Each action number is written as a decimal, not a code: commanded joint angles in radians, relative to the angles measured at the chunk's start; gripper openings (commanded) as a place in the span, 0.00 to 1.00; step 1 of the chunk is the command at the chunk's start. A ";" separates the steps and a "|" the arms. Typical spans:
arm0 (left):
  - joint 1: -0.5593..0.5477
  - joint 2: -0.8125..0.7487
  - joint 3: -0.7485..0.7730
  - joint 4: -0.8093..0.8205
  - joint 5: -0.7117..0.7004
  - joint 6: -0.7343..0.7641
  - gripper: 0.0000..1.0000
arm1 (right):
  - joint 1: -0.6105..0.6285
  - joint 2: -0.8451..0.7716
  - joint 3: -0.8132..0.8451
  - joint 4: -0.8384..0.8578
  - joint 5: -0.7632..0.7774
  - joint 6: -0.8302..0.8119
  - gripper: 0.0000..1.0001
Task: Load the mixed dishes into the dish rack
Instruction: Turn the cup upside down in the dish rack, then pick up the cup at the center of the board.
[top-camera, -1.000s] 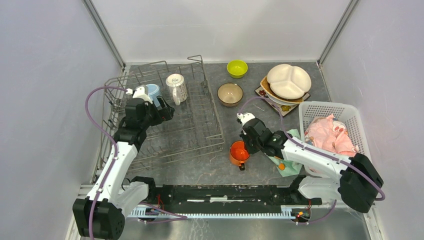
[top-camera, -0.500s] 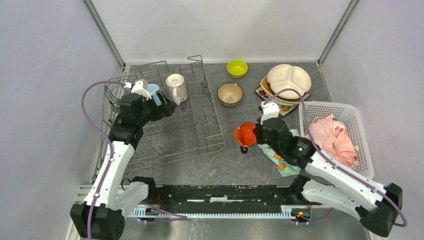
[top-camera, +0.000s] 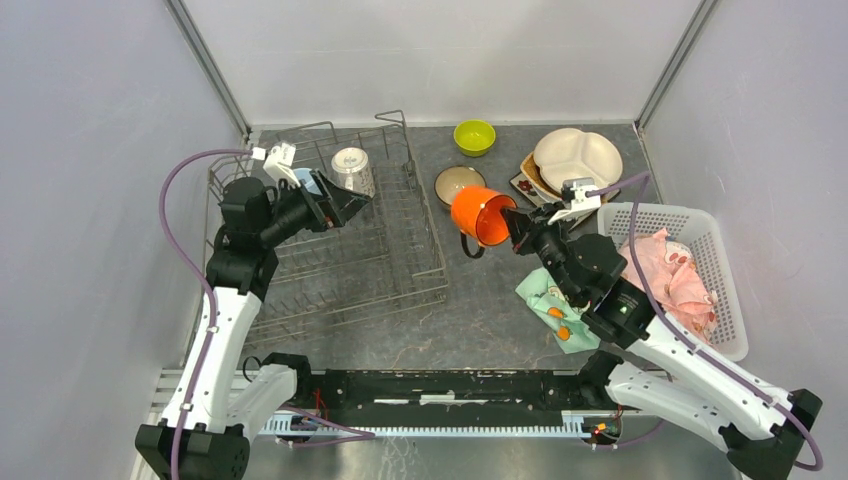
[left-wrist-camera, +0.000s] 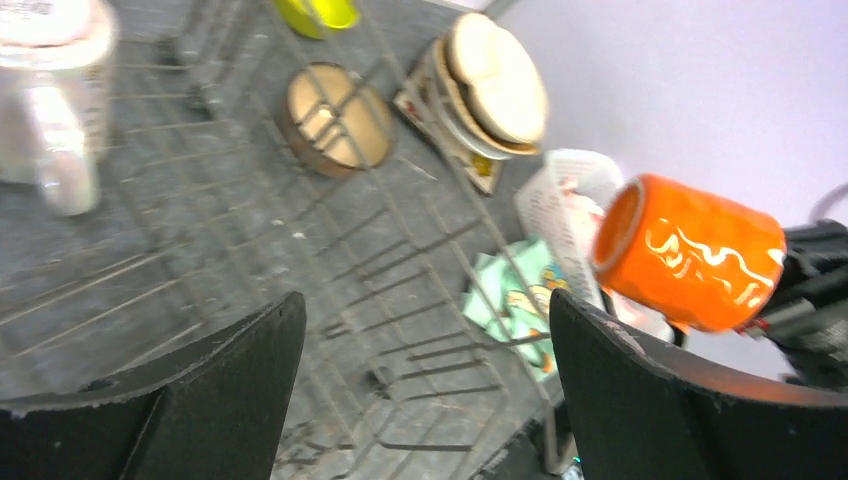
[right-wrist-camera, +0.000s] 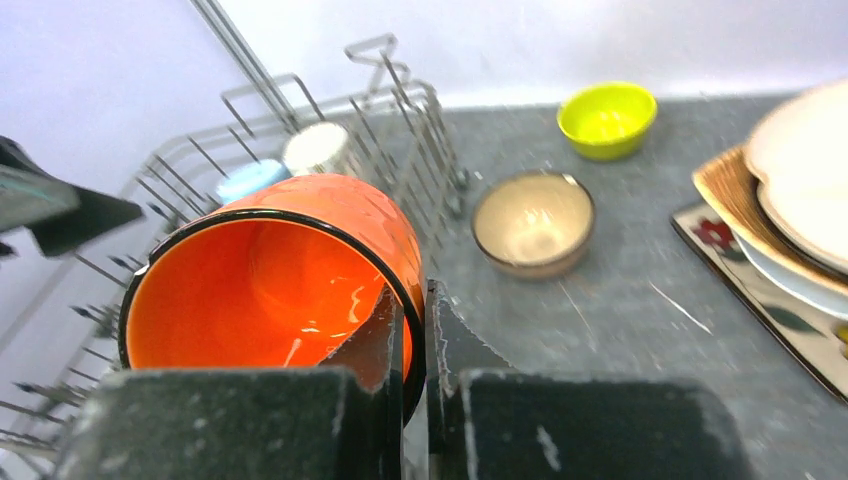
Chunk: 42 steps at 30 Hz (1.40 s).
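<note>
Right gripper: pinched shut on orange mug rim, mug sideways in air
Left gripper: wide open, empty
Handling: stiff, slick glaze, breakable

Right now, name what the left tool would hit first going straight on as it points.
Most likely the dish rack: its wires fill the gap between the open fingers of the left tool. The orange mug hangs off-line; depth is unclear.

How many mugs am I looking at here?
3. The orange mug hangs tilted in the right gripper. The white patterned mug and the light-blue mug sit at the dish rack's far end; the blue one is partly hidden from above.
</note>
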 joint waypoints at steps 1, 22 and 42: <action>-0.004 -0.028 0.005 0.212 0.256 -0.206 0.96 | 0.000 0.033 0.077 0.392 -0.096 0.024 0.00; -0.107 0.009 -0.144 0.973 0.469 -0.839 0.88 | 0.001 0.469 0.186 1.180 -0.419 0.369 0.00; -0.238 0.057 -0.205 1.263 0.380 -0.995 0.63 | 0.007 0.689 0.273 1.266 -0.573 0.496 0.00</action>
